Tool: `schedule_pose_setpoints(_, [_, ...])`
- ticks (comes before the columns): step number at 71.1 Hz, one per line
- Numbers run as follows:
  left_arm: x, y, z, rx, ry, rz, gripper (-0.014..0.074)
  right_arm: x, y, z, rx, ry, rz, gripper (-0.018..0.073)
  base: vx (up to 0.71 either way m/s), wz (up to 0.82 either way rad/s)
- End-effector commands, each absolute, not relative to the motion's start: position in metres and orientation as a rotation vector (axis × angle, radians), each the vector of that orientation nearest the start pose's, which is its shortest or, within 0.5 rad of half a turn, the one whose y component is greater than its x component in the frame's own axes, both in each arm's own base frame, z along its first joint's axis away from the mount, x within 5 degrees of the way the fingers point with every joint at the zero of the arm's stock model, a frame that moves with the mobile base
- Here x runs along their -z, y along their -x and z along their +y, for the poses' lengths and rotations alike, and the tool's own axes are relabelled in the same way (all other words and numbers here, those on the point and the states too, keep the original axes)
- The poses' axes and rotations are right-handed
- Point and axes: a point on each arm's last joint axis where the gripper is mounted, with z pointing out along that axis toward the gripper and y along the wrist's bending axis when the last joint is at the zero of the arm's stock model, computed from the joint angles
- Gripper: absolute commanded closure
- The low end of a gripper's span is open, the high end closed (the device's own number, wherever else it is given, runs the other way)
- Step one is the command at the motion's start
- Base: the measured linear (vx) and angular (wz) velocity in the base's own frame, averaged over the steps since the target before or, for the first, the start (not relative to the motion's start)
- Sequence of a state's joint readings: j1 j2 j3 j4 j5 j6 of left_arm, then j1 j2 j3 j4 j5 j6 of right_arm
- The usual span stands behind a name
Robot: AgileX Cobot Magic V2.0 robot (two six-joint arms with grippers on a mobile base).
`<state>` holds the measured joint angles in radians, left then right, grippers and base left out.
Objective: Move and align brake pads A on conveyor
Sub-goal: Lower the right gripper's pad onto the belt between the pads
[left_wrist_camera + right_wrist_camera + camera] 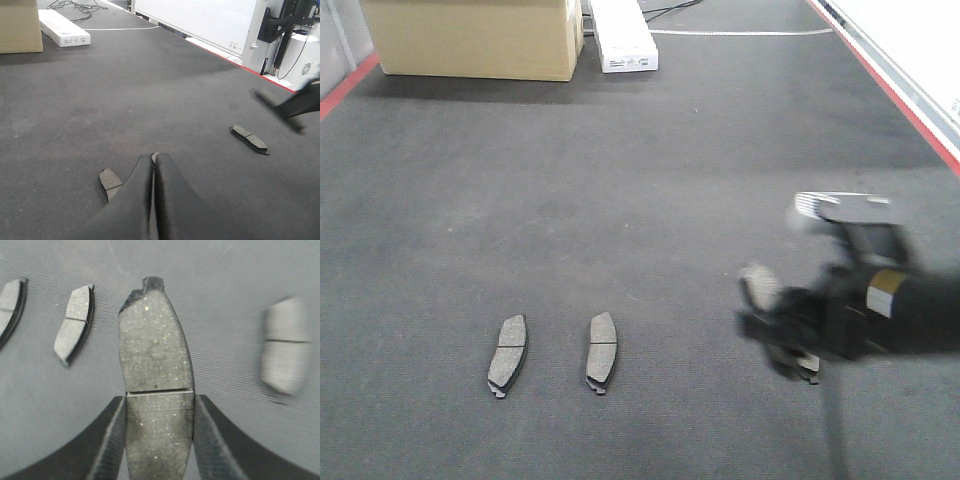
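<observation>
Two brake pads lie side by side on the conveyor, near its front left. The left gripper hovers there, fingers pressed together on nothing. To the right, the right gripper pinches a third pad; a fourth lies blurred beyond it.

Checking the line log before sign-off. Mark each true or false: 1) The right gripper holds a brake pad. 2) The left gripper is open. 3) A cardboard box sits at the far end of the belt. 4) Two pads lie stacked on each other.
1) True: the right gripper is shut on a brake pad.
2) False: the left gripper has its fingers closed together, holding nothing.
3) True: the cardboard box stands on the conveyor beside a white box.
4) False: the left pad and the next pad lie side by side, apart.
</observation>
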<state>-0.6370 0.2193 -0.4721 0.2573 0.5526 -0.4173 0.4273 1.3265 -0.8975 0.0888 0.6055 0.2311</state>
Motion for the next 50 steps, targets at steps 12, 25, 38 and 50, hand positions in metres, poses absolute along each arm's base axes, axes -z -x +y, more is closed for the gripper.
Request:
schedule_pose_setpoints(12, [-0.323, -0.048, -0.022, 0.514, -0.296, 1.685, 0.0604, -0.241, -0.306, 0.149, -0.48, 0.02, 2.585, 0.0463, 0.0, 0.0])
schedule_pose_setpoints(25, [-0.323, -0.048, -0.022, 0.514, -0.296, 1.685, 0.0604, -0.214, -0.321, 0.155, -0.479, -0.084, 2.638, 0.0435, 0.0, 0.0])
schedule_pose_setpoints(38, [-0.323, -0.048, -0.022, 0.514, -0.296, 1.685, 0.0604, -0.206, -0.328, 0.157, -0.487, -0.144, 2.61, 0.0427, 0.0, 0.0])
schedule_pose_setpoints(50, [-0.323, -0.048, -0.022, 0.514, -0.296, 1.685, 0.0604, -0.192, -0.333, 0.158, -0.461, -0.149, 2.622, 0.0425, 0.0, 0.0])
